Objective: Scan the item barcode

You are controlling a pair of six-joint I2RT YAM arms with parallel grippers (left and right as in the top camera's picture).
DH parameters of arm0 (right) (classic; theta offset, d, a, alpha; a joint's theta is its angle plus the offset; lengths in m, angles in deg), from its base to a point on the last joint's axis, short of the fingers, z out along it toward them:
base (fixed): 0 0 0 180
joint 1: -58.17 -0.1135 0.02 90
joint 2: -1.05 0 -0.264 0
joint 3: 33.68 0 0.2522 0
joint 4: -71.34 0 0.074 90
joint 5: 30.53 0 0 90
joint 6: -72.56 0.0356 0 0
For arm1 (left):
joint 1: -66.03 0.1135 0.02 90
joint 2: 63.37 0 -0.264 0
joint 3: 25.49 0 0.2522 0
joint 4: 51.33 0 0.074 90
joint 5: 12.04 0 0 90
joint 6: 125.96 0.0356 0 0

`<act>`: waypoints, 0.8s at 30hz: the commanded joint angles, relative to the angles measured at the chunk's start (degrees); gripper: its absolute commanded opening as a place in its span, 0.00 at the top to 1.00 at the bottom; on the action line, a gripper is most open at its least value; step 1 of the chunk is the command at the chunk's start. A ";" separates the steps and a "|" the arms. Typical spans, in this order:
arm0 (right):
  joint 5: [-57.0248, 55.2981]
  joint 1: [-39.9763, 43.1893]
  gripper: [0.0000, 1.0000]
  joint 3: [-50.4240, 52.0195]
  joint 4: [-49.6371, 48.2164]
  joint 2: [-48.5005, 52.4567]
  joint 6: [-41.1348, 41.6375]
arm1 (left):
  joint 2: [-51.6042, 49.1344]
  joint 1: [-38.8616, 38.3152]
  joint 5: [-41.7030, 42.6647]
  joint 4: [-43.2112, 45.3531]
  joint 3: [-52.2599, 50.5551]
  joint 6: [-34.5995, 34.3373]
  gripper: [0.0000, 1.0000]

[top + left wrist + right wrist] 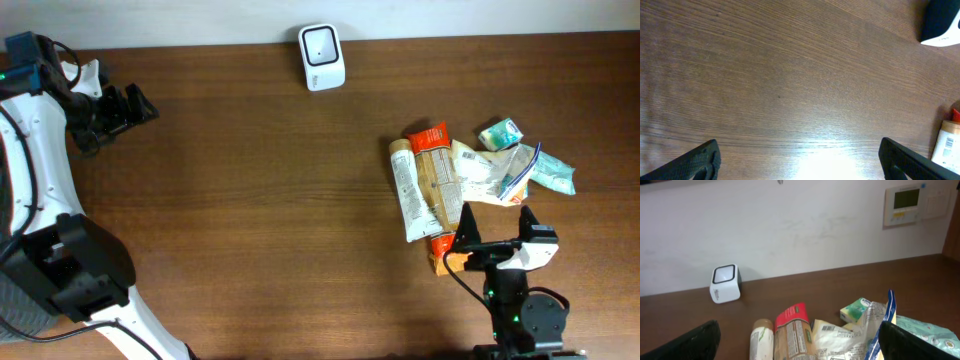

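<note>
Gleaming wood table [250, 200], scanner [322, 57], white wall [790, 225]

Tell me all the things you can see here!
scanner: one, white with a black face, far edge of the table
tube: one, cream-white, left side of the pile on the right
pouch: one, brown with a red top, beside the tube
crinkly packet: one, white, middle of the pile
small pack: one, green and white, far side of the pile
teal pack: one, teal, right end of the pile
orange item: one, orange, near end of the pile, partly hidden
table: one, dark brown wood
wall panel: one, white with a greenish screen, on the wall
left gripper: one, black, open, far left
right gripper: one, black, open, by the pile
</note>
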 commanded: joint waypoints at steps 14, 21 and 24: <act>1.03 0.37 0.01 4.57 4.59 -3.78 -0.35 | 1.03 0.42 0.61 -0.04 0.48 -0.35 0.01; 1.03 0.37 0.01 4.57 4.61 -3.78 -0.35 | 1.03 0.42 0.61 -0.04 0.48 -0.35 0.01; 1.03 0.37 0.01 4.57 4.61 -3.76 -0.35 | 1.03 0.42 0.59 -0.04 0.48 -0.35 0.01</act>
